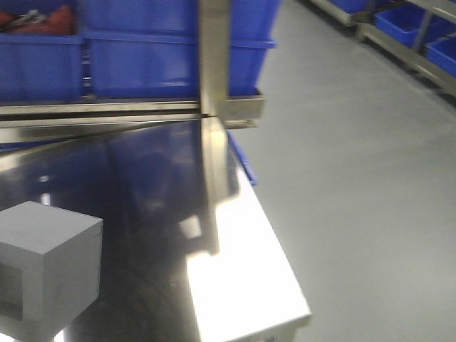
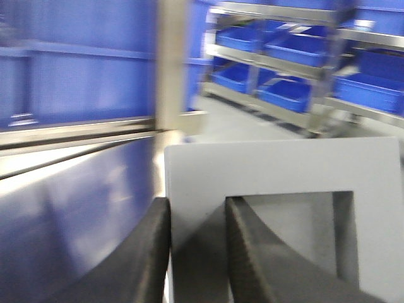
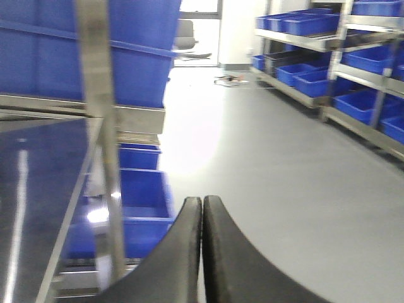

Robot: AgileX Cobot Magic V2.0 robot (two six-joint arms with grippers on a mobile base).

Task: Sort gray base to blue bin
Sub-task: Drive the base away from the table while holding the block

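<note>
- The left gripper holds the base high above the table, nearly level, its wrist view looking along the table towards the far rail.
- Its two black fingers straddle one side of the thick border round the base's recess: one lies on the outer face, the other inside the recess.
- Both fingers look pressed to that border, so the left gripper is closed on the base, at a narrow spread.
- The arm itself does not show in the front view.
- The base is over the near left of the steel table, with its recessed face turned to the left. Its underside is clear of the top.
- The right gripper is held out level past the table's side edge, facing the open floor.
- Its fingers are pressed together tip to tip, with nothing between them.
- The base does not show in the right wrist view.
- A big blue bin stands behind the table's far rail, beside a steel post, well apart from the base.
- Smaller blue tubs sit low beside the table, and more fill the racks across the floor.
</note>
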